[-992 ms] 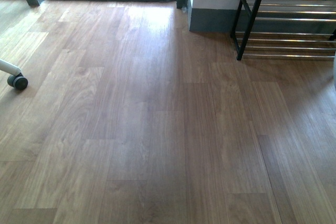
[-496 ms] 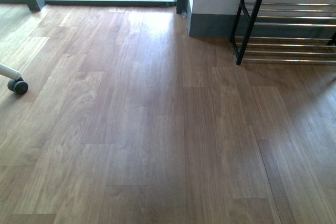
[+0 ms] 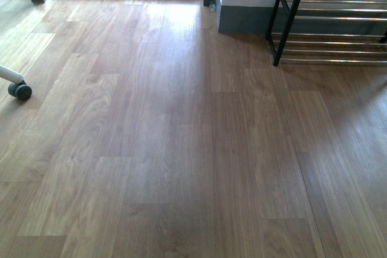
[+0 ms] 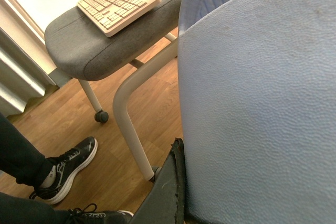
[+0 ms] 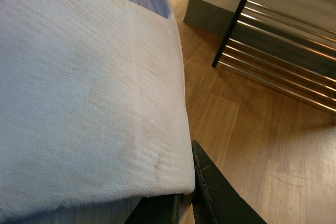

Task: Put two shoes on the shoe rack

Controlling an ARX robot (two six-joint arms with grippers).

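Though only one dark finger of the left gripper (image 4: 176, 192) showed, it seemed clamped on the first shoe (image 4: 252, 119) and the right gripper (image 5: 195, 192) on the second shoe (image 5: 79, 87). Neither was on the shoe rack (image 5: 236, 19); the second hung near it. They looked light, with squashy tops and firm thick soles. The sole edge seemed best to hold.

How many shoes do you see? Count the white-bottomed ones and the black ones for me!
White-soled shoes: 2 (one fills the left wrist view, one fills the right wrist view)
Black sneakers: 2, on a person's feet (one, one partly cut off at the picture's edge)
Total: 4 shoes
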